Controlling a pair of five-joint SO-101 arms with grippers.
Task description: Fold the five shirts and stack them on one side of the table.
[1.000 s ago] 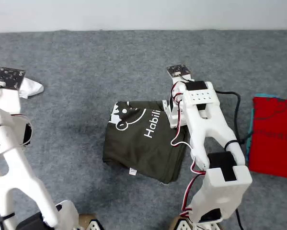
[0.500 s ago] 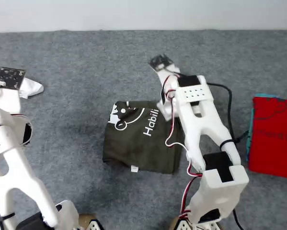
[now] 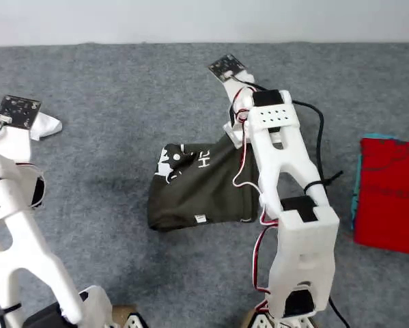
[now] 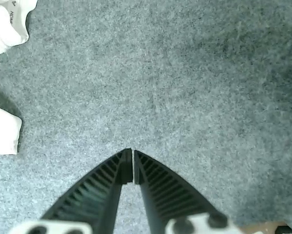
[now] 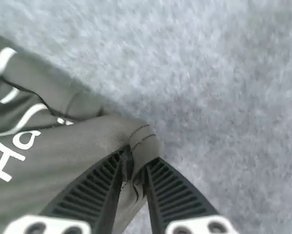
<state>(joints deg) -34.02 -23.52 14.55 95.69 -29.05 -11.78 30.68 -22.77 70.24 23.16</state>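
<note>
White lettering (image 3: pixel 203 159) and a white line drawing (image 3: pixel 170 162) run across the dark green shirt (image 3: pixel 211 195), creased and partly lost in a fold. A small white label (image 3: pixel 200 219) sits at its hem. Tiny dark print (image 4: pixel 11 17) marks the white garment (image 4: pixel 2 35).

Right arm (image 3: pixel 286 178): base at 6 o'clock in the high view, stretched long toward 12 and leaning slightly to 11, with the wrist pitched down.

Right gripper (image 5: pixel 134 168): jaws pinched on a fold of the dark green shirt (image 5: pixel 43 165), with the cloth edge caught between the tips.

Left arm (image 3: pixel 13 225): base near 7 o'clock, running up the 9 o'clock edge, wrist at about 10.

Left gripper (image 4: pixel 133 166): tips pressed together with nothing between them, pointing down.
</note>
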